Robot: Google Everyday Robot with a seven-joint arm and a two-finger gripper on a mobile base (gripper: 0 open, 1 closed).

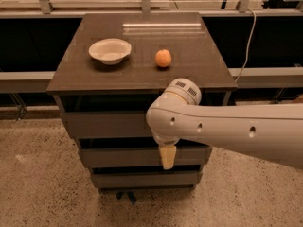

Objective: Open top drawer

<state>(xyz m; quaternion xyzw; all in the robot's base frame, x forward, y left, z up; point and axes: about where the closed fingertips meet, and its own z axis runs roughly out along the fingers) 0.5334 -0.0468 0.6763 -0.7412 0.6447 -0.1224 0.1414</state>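
The top drawer (106,123) is the tallest of three dark grey-brown flat fronts in a cabinet under a dark countertop (142,74). It sits closed, flush with the frame. My white arm reaches in from the right across the drawer fronts. My gripper (167,156) hangs down from the wrist, a cream-coloured tip in front of the middle drawer (118,156), just below the top drawer's lower edge. The right part of the top drawer front is hidden behind my arm.
A white bowl (110,50) and an orange fruit (163,58) rest on the countertop. The bottom drawer (142,178) sits near the speckled floor (42,183). A metal rail and dark shelving run behind the cabinet. A cable (246,37) hangs at back right.
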